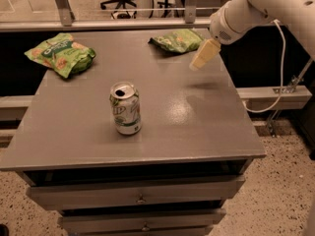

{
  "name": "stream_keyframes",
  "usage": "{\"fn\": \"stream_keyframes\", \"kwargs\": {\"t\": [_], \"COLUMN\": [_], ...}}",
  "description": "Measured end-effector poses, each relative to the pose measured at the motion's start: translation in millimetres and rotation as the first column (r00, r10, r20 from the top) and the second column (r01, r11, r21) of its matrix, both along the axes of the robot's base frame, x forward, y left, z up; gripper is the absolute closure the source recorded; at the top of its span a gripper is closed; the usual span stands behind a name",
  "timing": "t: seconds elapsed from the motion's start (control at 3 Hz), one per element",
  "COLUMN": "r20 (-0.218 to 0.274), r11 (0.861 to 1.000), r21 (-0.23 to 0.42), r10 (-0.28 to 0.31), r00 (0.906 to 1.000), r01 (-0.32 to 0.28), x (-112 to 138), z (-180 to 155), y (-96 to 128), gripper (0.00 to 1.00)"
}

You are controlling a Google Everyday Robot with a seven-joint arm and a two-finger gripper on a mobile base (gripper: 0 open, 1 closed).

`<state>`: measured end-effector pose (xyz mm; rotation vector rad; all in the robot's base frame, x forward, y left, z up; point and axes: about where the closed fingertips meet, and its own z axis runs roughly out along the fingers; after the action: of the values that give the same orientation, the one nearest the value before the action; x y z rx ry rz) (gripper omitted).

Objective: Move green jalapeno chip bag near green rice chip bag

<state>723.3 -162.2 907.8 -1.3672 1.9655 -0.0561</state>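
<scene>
Jalapeno bag (176, 40) lies flat on the table (206, 127) at about 1 o'clock, close to the far edge. Rice bag (61, 53) is at 10 o'clock, well apart from it. An opened can (125, 108) stands upright near centre, off the straight line between the bags. Gripper (204, 54) hangs above the tabletop just at 4 o'clock of the jalapeno bag, angled down toward 7 o'clock, with its shadow on the surface below. Can't tell how far open it is; nothing in its grasp, the bag is sitting free on the table. Handling guess: bag is light, soft and crinkly, the foil is probably slick, and the chips inside crush easily. It looks fairly flat, so there's little to bite in the middle. I'd come down over the near right end or a raised fold, pinch across the short width, squeeze gently, lift just clear, then carry toward 9 o'clock along the far side, keeping behind the can.
</scene>
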Motion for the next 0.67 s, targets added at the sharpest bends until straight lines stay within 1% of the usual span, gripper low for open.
{"fn": "stream_keyframes", "kwargs": {"t": [0.33, 0.67], "r20": [-0.017, -0.047], "r11": [0.984, 0.941], "r21": [0.173, 0.33], "r10": [-0.035, -0.069], "r00": [0.9993, 0.9965], "r01": [0.037, 0.08], "x": [55, 80], "z": [-22, -27], "y": [5, 9], "gripper": [0.0, 0.0]}}
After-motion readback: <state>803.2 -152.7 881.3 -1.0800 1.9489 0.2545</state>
